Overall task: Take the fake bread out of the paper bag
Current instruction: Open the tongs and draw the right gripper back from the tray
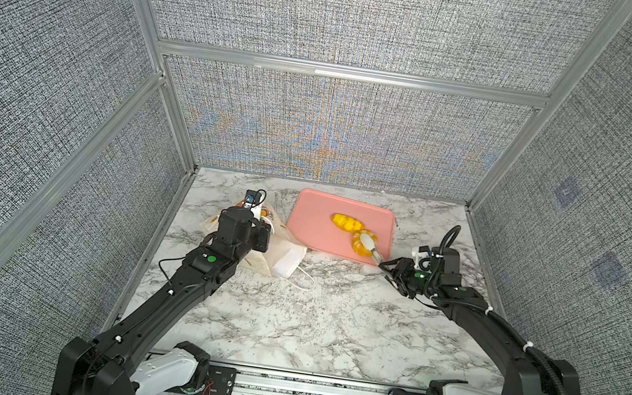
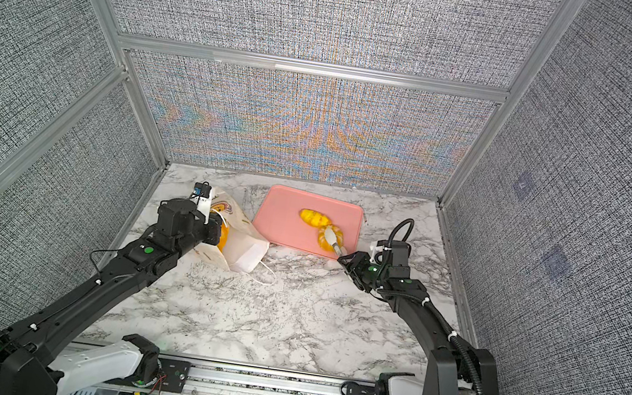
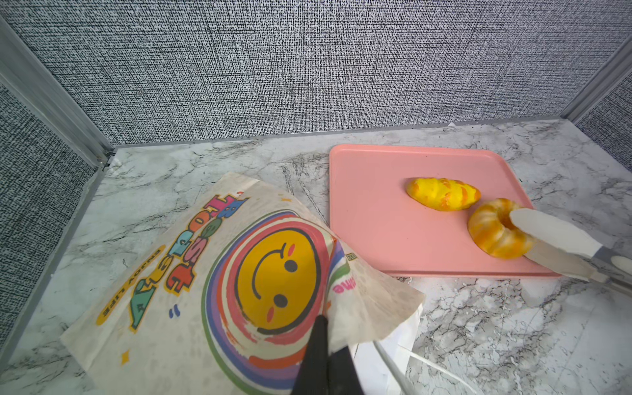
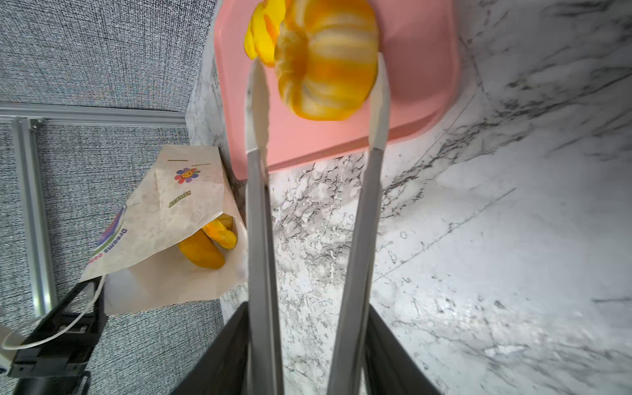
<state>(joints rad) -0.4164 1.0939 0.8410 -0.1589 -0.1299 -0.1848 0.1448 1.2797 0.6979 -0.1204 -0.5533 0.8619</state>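
The paper bag [image 1: 283, 255] [image 2: 246, 249] [image 3: 205, 273] lies tilted at the left of the table, its mouth toward the middle. My left gripper [image 3: 325, 323] is shut on the bag's upper edge and holds the mouth up. Yellow fake bread [image 4: 205, 248] shows inside the bag. A ring cake [image 1: 362, 242] [image 3: 492, 232] [image 4: 328, 61] and a yellow loaf [image 1: 346, 223] [image 3: 443, 193] lie on the pink tray [image 1: 315, 223]. My right gripper [image 1: 392, 270] [image 4: 307, 318] is half open on grey tongs [image 4: 260, 205]. Their tips are spread on either side of the ring cake.
Grey fabric walls with metal frames enclose the marble table on three sides. The bag's white cord handle [image 1: 304, 283] trails onto the table in front of the bag. The pink tray sits near the back wall, right of the bag.
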